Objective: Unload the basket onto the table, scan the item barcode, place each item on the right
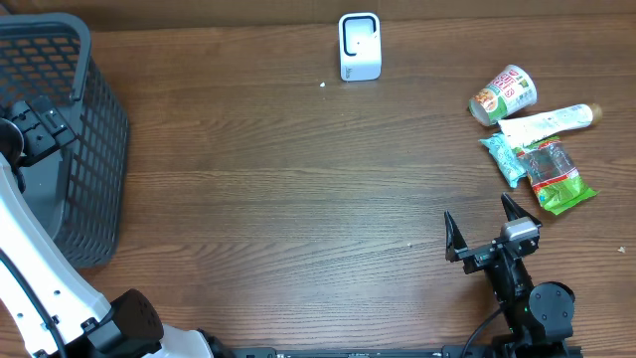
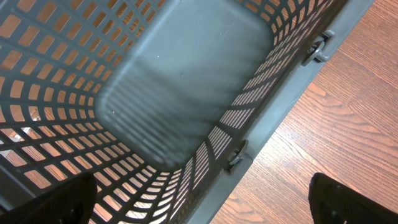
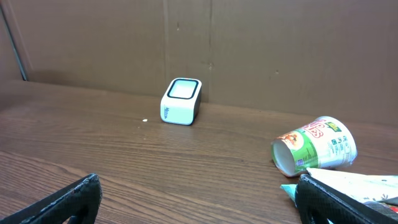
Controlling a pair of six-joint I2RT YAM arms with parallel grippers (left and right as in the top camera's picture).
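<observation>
Green-and-white paper cup (image 1: 503,94), on its side, ahead and right of the wide, empty jaws of the right gripper (image 1: 476,206): probably light, thin-walled, crushable, best pinched gently across mid-body; left gripper (image 2: 199,186) jaws equally wide, empty, grey plastic mesh basket (image 2: 180,81) below them.

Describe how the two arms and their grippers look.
The left arm has white links with black joints; the right arm is black, with a small grey block at its wrist and a black cable at its base. Both the left gripper and right gripper have black fingers.
</observation>
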